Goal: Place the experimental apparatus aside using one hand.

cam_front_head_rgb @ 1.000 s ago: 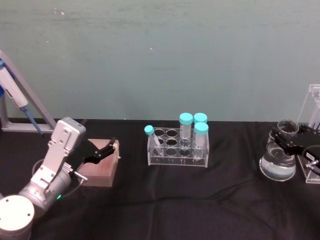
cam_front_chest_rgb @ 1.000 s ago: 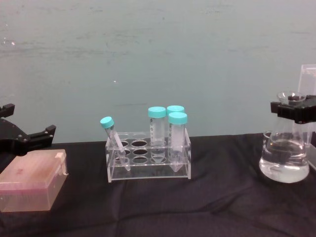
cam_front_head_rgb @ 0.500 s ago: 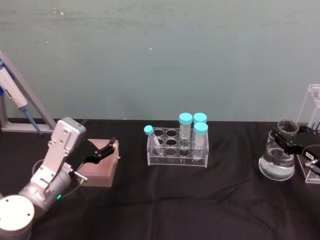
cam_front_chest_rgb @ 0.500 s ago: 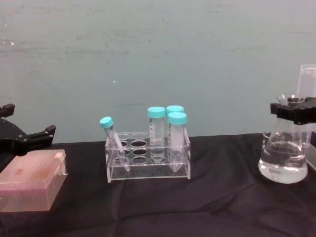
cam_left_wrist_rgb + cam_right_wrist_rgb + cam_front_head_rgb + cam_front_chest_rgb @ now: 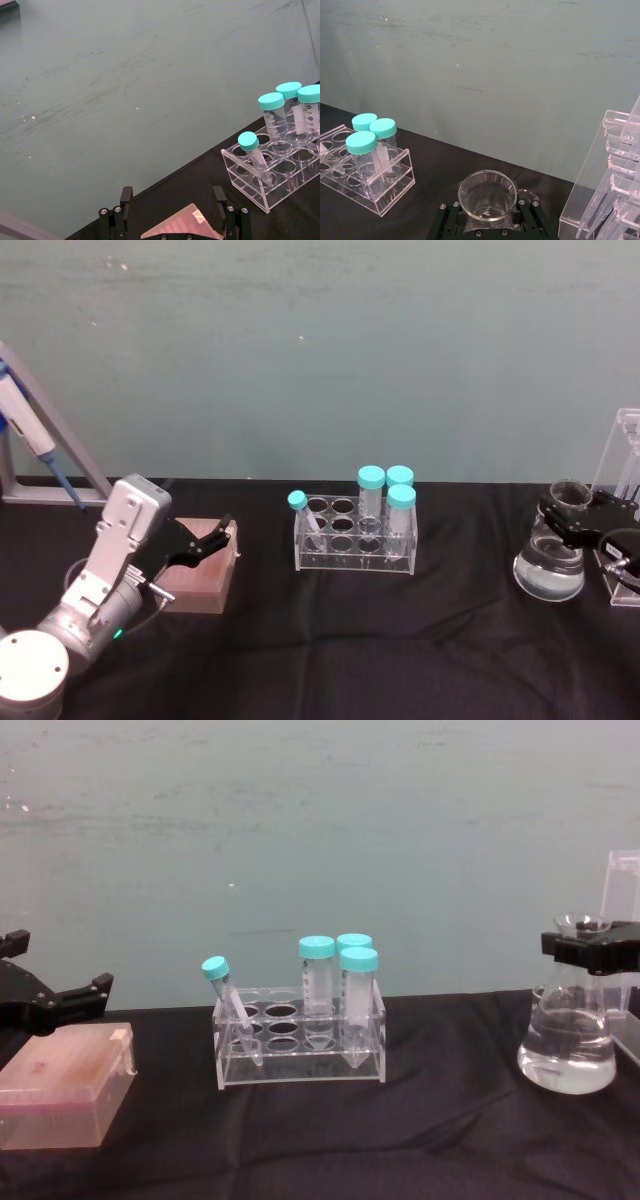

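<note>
The conical flask (image 5: 548, 567) with clear liquid stands at the far right of the black cloth, its base at or just above the cloth in the chest view. My all-black right gripper (image 5: 572, 523) is shut on the flask's neck (image 5: 581, 945), and the flask mouth (image 5: 486, 194) sits between the jaws. Just right of the flask stands the tall acrylic stand (image 5: 627, 465). At the left, my silver-wristed left gripper (image 5: 214, 537) hangs open over a pink box (image 5: 62, 1098), holding nothing; its fingers (image 5: 126, 196) stand apart.
A clear tube rack (image 5: 355, 536) with several teal-capped tubes (image 5: 318, 975) stands mid-table. A blue pipette (image 5: 28, 435) leans on a grey stand at the back left. The green wall rises right behind the table.
The right gripper has carried the flask a little to the left, away from the acrylic stand. The left arm has not moved.
</note>
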{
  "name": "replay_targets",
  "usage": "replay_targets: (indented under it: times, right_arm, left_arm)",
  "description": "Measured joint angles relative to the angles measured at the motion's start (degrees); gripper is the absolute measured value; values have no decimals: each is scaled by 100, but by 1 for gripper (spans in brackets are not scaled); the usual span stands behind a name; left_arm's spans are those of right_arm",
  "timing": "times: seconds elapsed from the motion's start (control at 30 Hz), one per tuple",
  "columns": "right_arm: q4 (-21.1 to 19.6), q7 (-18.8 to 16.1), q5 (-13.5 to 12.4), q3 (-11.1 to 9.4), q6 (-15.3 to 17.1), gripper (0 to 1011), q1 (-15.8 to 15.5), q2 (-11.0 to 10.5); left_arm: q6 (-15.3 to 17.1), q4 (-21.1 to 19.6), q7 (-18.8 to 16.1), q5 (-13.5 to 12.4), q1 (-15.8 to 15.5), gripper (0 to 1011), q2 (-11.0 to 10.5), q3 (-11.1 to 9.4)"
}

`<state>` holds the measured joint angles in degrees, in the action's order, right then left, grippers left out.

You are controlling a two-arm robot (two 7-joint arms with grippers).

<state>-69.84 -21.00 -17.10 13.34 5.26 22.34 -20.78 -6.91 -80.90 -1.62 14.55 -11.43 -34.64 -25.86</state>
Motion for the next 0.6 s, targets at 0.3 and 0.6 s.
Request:
replay_targets:
  times: [0.3, 0.6]
  right_arm:
    - [40, 4, 2, 9, 37, 472, 27, 20]
    - [34, 6, 2, 10, 40, 472, 24, 17]
  left_arm:
    - [0, 0, 0, 0, 0, 1000, 0, 0]
    - [0, 0, 0, 0, 0, 1000, 0, 0]
